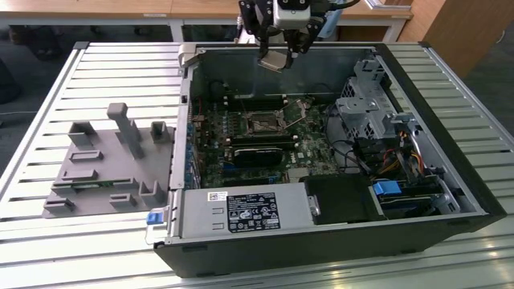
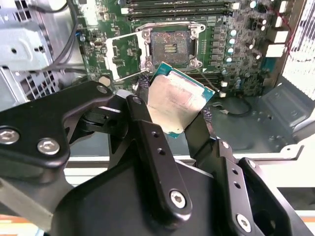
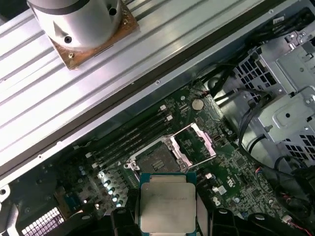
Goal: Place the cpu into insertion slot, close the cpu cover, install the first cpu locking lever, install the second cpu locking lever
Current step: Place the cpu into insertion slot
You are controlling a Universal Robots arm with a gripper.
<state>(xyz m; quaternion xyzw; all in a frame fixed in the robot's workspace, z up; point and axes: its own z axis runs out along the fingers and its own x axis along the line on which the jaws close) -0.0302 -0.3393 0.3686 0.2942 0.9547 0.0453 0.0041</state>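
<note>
One chip, one socket, and clear air between them. The arm's black two-fingered gripper (image 1: 277, 53) is clenched on the cpu (image 1: 271, 61), a small flat square chip with a dull silver-grey metal top and a thin green edge. It pinches the chip by two opposite sides. In the second wrist view the fingers (image 2: 145, 128) bracket the cpu (image 2: 177, 101) nicely, metal face to the camera.

The target is the insertion slot (image 1: 261, 122), the small square socket with a dark centre and silvery rim, set into the green circuit board (image 1: 309, 153) of the open black computer case (image 1: 449, 180). In the exterior view the chip hangs high above the slot and well apart from it, out toward the case wall beyond the slot.

The socket is ready. In the first wrist view the cpu cover (image 3: 194, 143), a thin square silvery frame plate with a big square cut-out, stands flipped open just beside the slot (image 3: 155, 160), leaving the dark centre bare.

So I'd call this step one, the placing, with nothing seated yet and the carry only partly done. The chip looks tilted and turned against the slot's edges (the second wrist view shows the skew best). By my reckoning this placement calls for squaring the chip to the slot, levelling it, centring it over the dark centre and lowering gently. A crooked drop could catch the rim.
</note>
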